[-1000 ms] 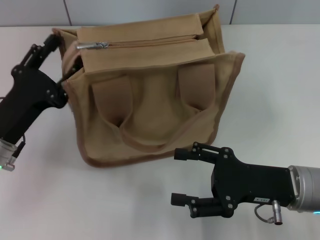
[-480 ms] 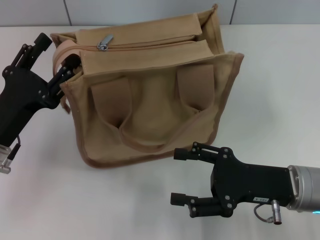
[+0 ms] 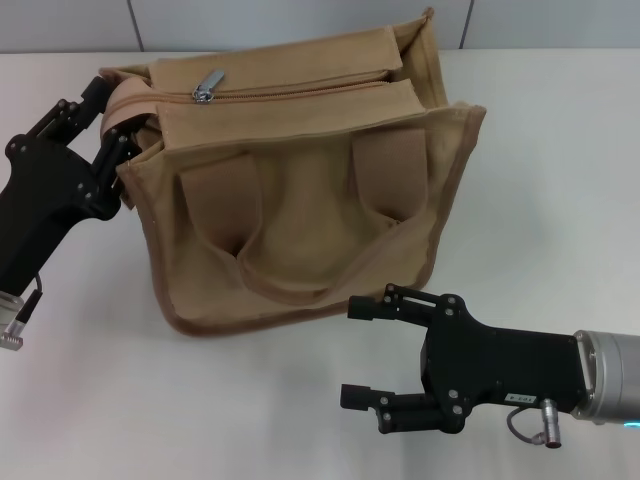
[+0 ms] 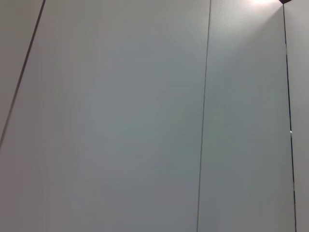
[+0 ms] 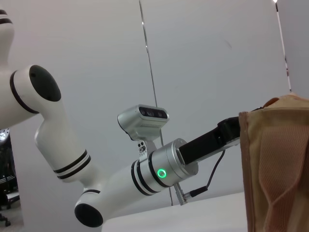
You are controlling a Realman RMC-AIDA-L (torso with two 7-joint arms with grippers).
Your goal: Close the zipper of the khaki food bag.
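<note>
At the khaki food bag's (image 3: 300, 190) left end I see my left gripper (image 3: 100, 125) pressed against the corner, its fingers (image 3: 112, 150) still part open, closing around the zipper's end flap there. The bag stands on the white worktop (image 3: 540, 160), and across its top panel the zipper (image 3: 290, 90) runs with its silver pull tab (image 3: 208, 84) near that left end. In front of the bag's right lower corner, apart from it, my right gripper (image 3: 368, 352) hovers with its fingers spread wide, holding nothing.
</note>
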